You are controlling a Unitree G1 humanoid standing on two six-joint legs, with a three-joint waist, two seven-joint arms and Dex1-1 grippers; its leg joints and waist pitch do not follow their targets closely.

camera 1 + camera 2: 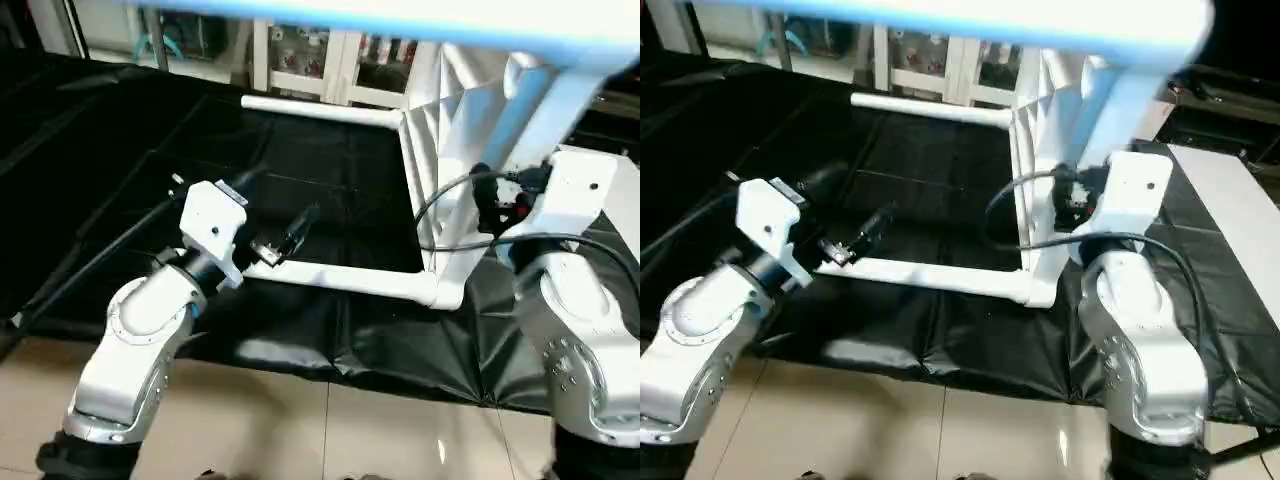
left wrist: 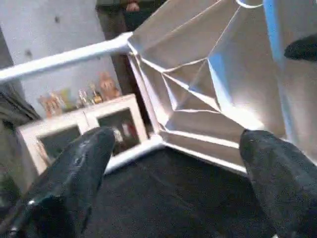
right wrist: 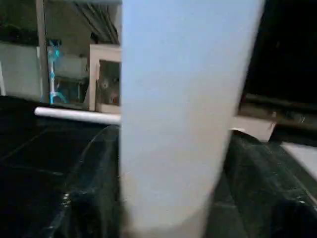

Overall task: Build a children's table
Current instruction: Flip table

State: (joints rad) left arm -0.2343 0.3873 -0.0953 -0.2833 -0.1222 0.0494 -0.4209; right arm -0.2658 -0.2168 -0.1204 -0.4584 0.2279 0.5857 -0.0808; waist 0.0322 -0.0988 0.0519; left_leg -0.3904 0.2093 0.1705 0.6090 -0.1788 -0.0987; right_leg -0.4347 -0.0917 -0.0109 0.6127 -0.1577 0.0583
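The children's table [image 1: 450,110] lies on its side on a black mat, with its ribbed underside facing left. Two white legs stretch left along the mat, one near [image 1: 350,280] and one far [image 1: 320,108]. A third leg [image 1: 350,20] runs across high up, close to the camera. My left gripper [image 1: 290,238] hovers well above the mat, open and holding nothing, its fingers [image 2: 89,163] wide apart. My right gripper [image 3: 171,163] is shut on the table's near upright white edge [image 1: 560,100], one finger on each side of it. My right wrist [image 1: 580,190] is beside that grip in the eye views.
The black mat [image 1: 330,180] covers the work area and ends at pale floor tiles [image 1: 330,420] in front of me. A white cabinet [image 1: 320,65] with small items stands behind the table. A black cable [image 1: 440,200] loops beside my right wrist.
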